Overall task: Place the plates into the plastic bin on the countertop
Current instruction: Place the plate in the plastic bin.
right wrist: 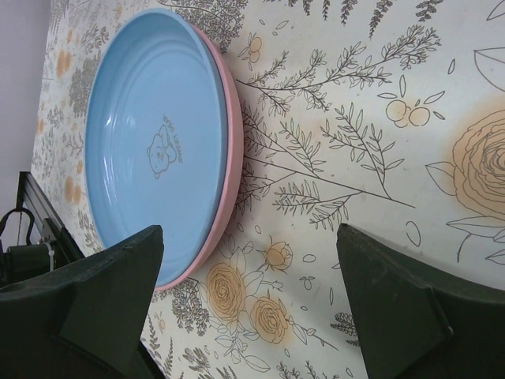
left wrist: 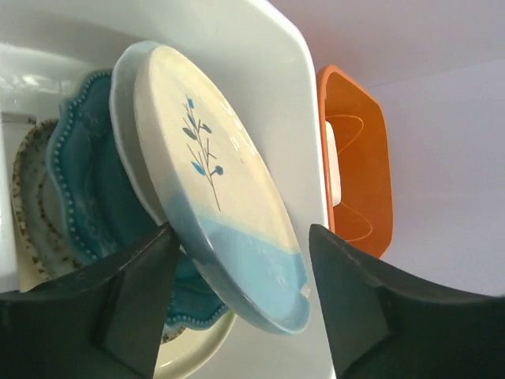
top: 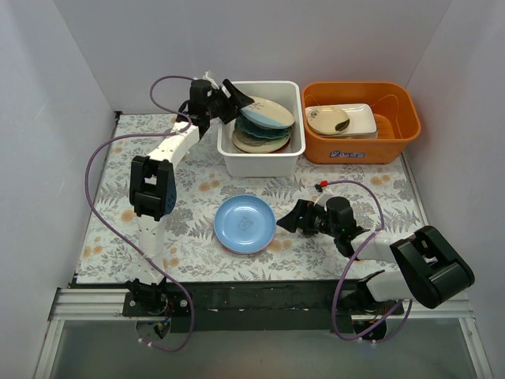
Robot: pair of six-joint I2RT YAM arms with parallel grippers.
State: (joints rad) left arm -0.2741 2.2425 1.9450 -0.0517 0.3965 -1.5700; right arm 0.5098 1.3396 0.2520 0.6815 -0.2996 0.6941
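Observation:
The white plastic bin stands at the back of the countertop and holds a cream plate, a teal plate and, tilted on top, the cream-and-light-blue sprig plate. My left gripper is open over the bin's left side. In the left wrist view its jaws straddle the sprig plate's lower edge, the right jaw clear of it. A blue plate lies on a pink plate mid-counter. My right gripper is open and empty just right of them.
An orange tub stands right of the bin and holds a white rectangular dish with a beige bowl. White walls close in the back and both sides. The black base rail runs along the near edge.

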